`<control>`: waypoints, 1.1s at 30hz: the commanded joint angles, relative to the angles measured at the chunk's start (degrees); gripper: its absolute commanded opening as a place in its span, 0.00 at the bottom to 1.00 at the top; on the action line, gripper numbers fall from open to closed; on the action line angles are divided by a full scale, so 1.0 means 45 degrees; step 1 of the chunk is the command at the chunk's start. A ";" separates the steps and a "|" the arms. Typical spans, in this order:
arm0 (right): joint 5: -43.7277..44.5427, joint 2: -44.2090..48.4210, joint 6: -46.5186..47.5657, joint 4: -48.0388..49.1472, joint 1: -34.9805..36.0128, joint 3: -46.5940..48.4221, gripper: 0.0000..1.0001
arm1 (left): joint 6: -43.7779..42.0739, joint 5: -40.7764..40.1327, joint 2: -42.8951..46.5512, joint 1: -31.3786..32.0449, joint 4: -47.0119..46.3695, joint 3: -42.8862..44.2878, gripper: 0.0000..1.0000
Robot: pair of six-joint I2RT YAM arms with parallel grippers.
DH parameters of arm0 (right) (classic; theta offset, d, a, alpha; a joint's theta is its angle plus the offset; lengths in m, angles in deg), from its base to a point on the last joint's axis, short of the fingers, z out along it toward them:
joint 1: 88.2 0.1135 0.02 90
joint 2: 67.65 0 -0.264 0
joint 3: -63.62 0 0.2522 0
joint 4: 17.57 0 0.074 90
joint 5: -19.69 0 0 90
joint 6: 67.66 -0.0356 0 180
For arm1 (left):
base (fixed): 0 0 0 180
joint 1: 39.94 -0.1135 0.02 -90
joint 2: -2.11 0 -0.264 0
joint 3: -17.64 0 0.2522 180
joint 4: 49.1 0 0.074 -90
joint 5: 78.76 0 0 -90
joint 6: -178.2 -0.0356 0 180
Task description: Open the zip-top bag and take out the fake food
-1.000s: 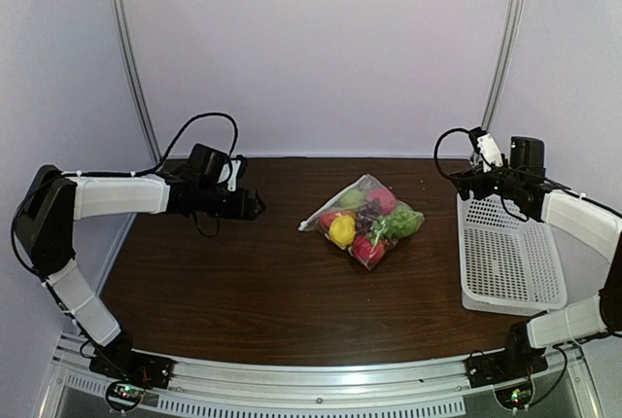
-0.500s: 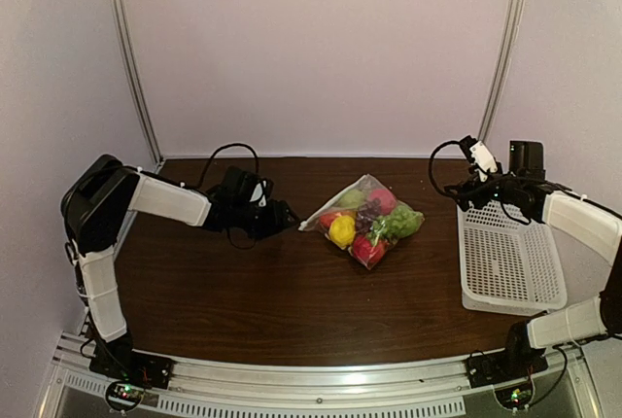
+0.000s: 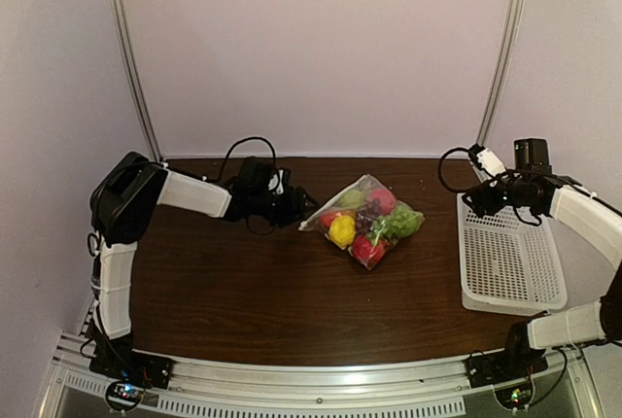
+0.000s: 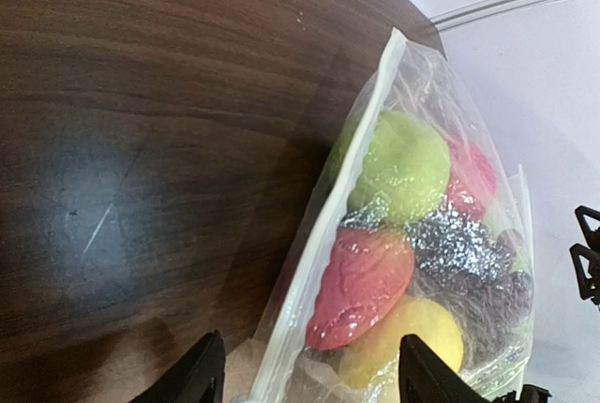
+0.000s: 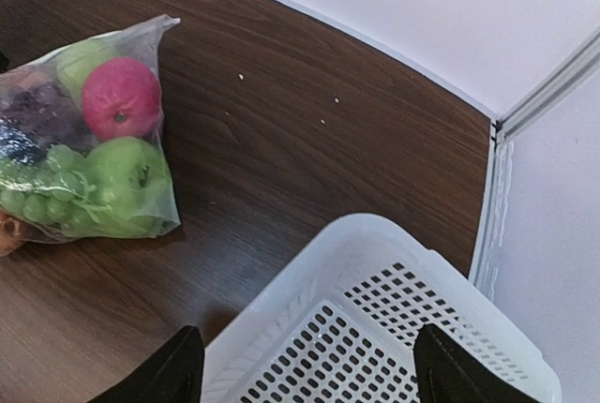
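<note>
The clear zip-top bag point(image 3: 362, 221) lies in the middle of the table, full of fake food: a yellow lemon point(image 3: 341, 231), red, pink and green fruits and grapes. My left gripper point(image 3: 304, 203) is open right at the bag's left corner. In the left wrist view its fingertips point(image 4: 202, 377) straddle the white zip strip point(image 4: 328, 225), with a red fruit point(image 4: 361, 283) and a green fruit point(image 4: 405, 164) just behind it. My right gripper point(image 3: 476, 199) is open and empty above the far left corner of the white basket point(image 3: 510, 258). The bag point(image 5: 89, 141) also shows in the right wrist view.
The white perforated basket point(image 5: 394, 328) stands at the right side of the table. Purple walls and metal posts point(image 3: 503, 49) close the back. The dark wood table point(image 3: 253, 292) stretches in front of the bag.
My left arm has moved a short way right, up to the bag's left corner. My right gripper has shifted slightly right over the basket. The bag has not moved.
</note>
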 commanded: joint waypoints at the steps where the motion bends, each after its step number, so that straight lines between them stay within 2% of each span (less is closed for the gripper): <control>1: 0.1420 0.0145 -0.0040 -0.0630 -0.0867 -0.0541 0.77 | 0.0496 0.0596 -0.0652 0.0015 -0.0144 0.0676 0.64; 10: 0.2145 -0.0342 0.0680 -0.1556 -0.1124 -0.0846 0.76 | 0.0151 0.0709 -0.1127 0.0030 0.0911 0.1494 0.65; 13: 0.1938 -0.0559 0.1042 -0.1746 -0.1121 -0.1012 0.72 | 0.0150 0.1404 -0.1403 0.0025 0.0962 0.1821 0.59; 15: 0.2119 -0.0788 0.1274 -0.1716 -0.1113 -0.1130 0.70 | 0.0188 0.1674 -0.1514 0.0034 0.0991 0.1981 0.52; 18: 0.2303 -0.1403 0.1807 -0.1624 -0.1110 -0.1268 0.63 | 0.0210 0.1638 -0.1548 0.0034 0.1034 0.1995 0.47; 24: 0.1654 -0.2819 0.2369 -0.1498 -0.0899 -0.1180 0.54 | 0.0181 0.2030 -0.1560 0.0034 0.1082 0.1976 0.30; 29: 0.1162 -0.3580 0.2215 -0.1471 -0.0340 -0.0779 0.51 | -0.0071 0.1993 -0.0932 0.0034 0.1119 0.1602 0.10; 33: 0.0595 -0.4020 0.2093 -0.1527 0.0534 -0.0408 0.49 | -0.0561 0.1505 0.0058 0.0015 0.1517 0.1134 0.00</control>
